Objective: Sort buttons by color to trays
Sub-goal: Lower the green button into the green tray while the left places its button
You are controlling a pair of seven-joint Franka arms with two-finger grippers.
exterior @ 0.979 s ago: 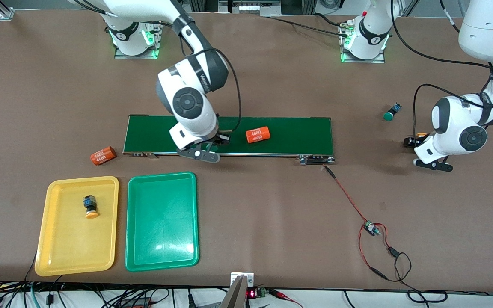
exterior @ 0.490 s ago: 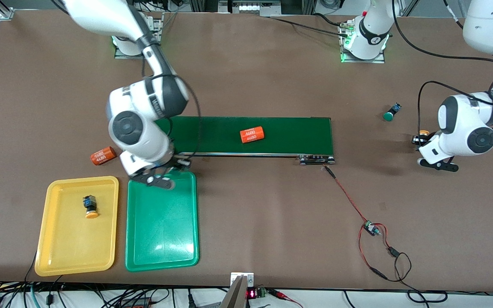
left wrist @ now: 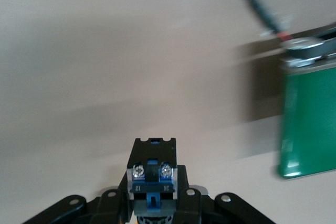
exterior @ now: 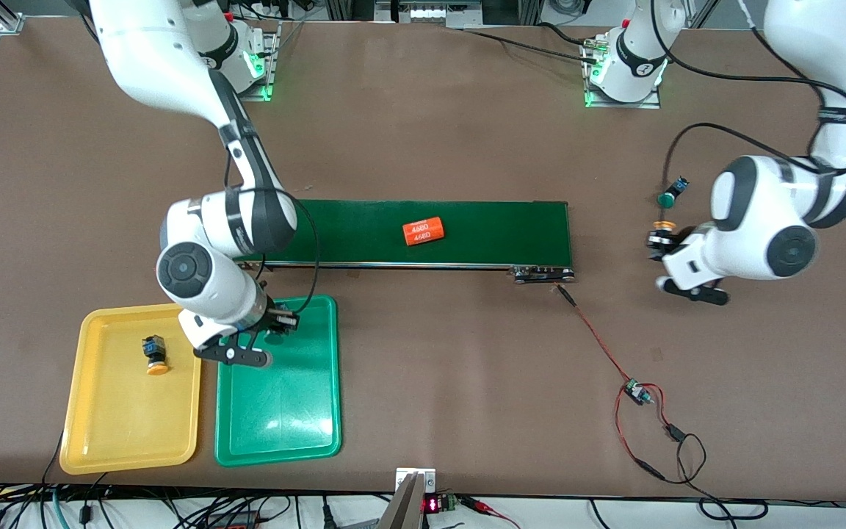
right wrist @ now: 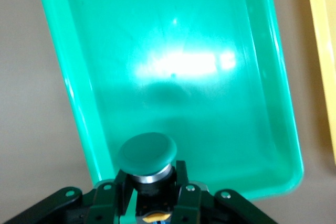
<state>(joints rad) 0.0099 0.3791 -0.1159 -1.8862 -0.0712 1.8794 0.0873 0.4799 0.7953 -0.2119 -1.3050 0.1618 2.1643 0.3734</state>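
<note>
The right tool hangs over the green tray, above the end of that tray nearest the conveyor belt, and its fingers are closed on a green button; the right wrist view shows the round green cap sticking out from between the fingers with the tray's glossy floor below it. Beside the green tray, toward the right arm's end of the table, lies the yellow tray, and an orange-capped button rests in it on its side, in the half of the tray nearer the belt. On the belt lies an orange cylinder printed "4680". The left tool is over bare table off the belt's end, toward the left arm's end of the table, and it grips a button by its black-and-blue body; in the front view an orange cap shows at that tool, and the left wrist view shows the button's terminal screws facing the camera between the fingers. A second green button lies on the table just beside the left tool, farther from the front camera than it. A red and black wire runs from the belt's corner across the table toward the front camera.
</note>
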